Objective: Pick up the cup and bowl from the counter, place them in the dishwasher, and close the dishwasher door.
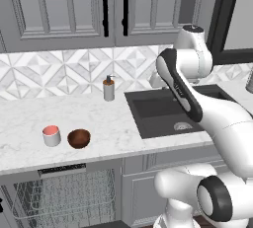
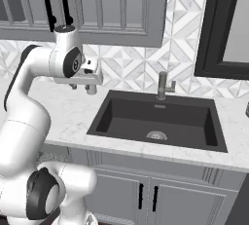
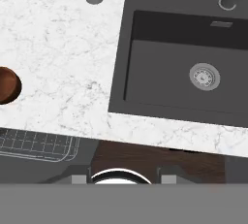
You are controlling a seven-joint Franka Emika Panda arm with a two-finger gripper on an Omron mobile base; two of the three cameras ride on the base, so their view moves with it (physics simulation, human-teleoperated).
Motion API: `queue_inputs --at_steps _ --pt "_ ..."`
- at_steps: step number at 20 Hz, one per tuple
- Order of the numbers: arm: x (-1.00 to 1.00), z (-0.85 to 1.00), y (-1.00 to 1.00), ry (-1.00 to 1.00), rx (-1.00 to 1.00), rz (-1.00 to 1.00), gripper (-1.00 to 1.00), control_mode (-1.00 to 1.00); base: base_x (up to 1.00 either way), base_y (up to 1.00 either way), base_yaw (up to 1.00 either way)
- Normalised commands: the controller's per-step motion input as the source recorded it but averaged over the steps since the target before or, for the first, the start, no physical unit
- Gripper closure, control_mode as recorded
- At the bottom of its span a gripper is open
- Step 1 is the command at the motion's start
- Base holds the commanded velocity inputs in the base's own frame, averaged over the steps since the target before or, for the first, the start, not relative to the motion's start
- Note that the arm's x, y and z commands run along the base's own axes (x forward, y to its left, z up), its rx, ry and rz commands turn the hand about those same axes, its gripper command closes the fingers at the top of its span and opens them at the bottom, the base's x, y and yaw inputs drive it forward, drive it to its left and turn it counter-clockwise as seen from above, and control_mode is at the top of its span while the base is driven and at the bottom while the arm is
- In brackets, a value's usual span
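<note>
White marble counter (image 1: 29, 108) with a dark sink (image 1: 163, 111); left of the sink stand a soap dispenser (image 1: 108, 89), cup (image 1: 51, 135) and bowl (image 1: 79, 138). The gripper (image 2: 82, 88) hangs beside the sink, jaws unclear.

The arm (image 1: 197, 98) is built of glossy white, rounded link shells joined by dark grey to black joint bands. A long black strip runs along one upper link in the left base view. Low down, a large joint (image 1: 215, 198) shows a black ring around a grey disc. In the right base view a round black cap (image 2: 74, 62) with a small pale mark sits on the wrist housing, topped by a thin dark ring, and the hand (image 2: 86, 77) beside it is white with short grey stubs beneath.
</note>
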Motion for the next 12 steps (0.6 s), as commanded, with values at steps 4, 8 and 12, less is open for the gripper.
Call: queue_inputs --at_steps 4,8,12 --pt "-0.03 -0.11 0.26 0.0 0.0 -0.02 -1.0 -1.0 0.0 0.0 0.0" --pt "-0.02 -0.51 0.69 0.0 -0.01 -0.06 -1.0 -1.0 0.0 0.0 0.0" --pt "-0.02 -0.71 0.45 0.05 0.0 -0.09 -1.0 -1.0 0.0 0.0 0.0"
